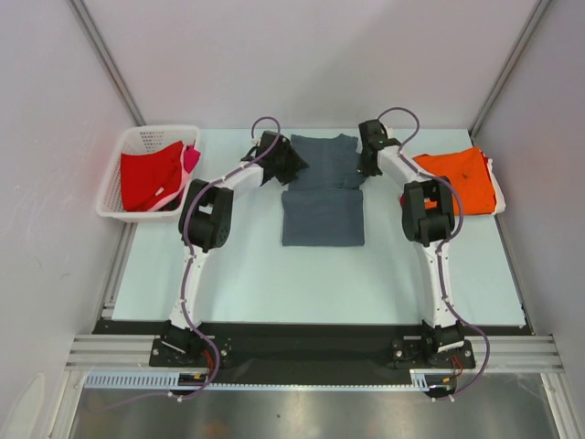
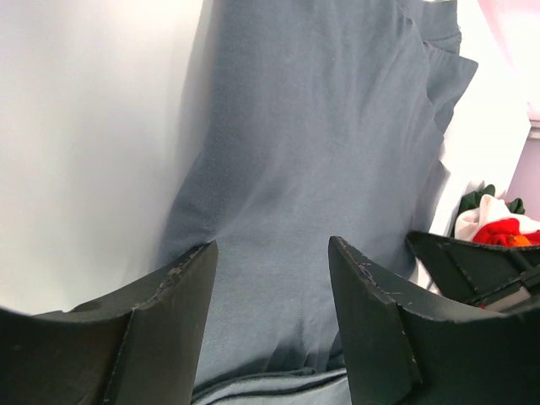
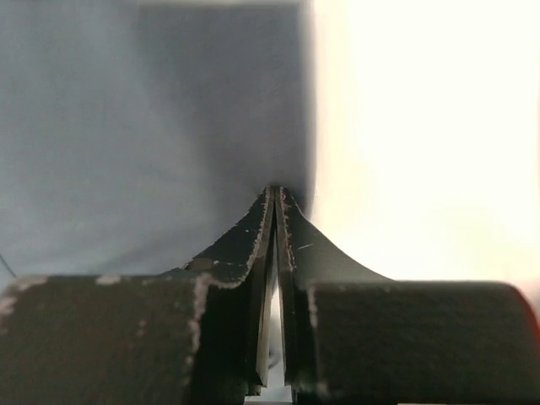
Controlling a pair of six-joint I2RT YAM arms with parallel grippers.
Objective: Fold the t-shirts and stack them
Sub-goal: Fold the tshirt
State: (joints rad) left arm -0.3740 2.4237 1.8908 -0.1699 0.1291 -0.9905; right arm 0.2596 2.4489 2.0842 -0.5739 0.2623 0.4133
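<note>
I saw the left gripper [image 2: 270,253] partly open over the grey t-shirt [image 2: 321,126]; right gripper [image 3: 276,192] closed at its edge, grasp indeterminate.

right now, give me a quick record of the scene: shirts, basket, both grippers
grey t-shirt: table centre, partly folded
orange t-shirt: right side of the table
red t-shirt: in the white basket, pink cloth beside it
left gripper: open, over the grey cloth
right gripper: shut, tips at the grey shirt's right edge
</note>
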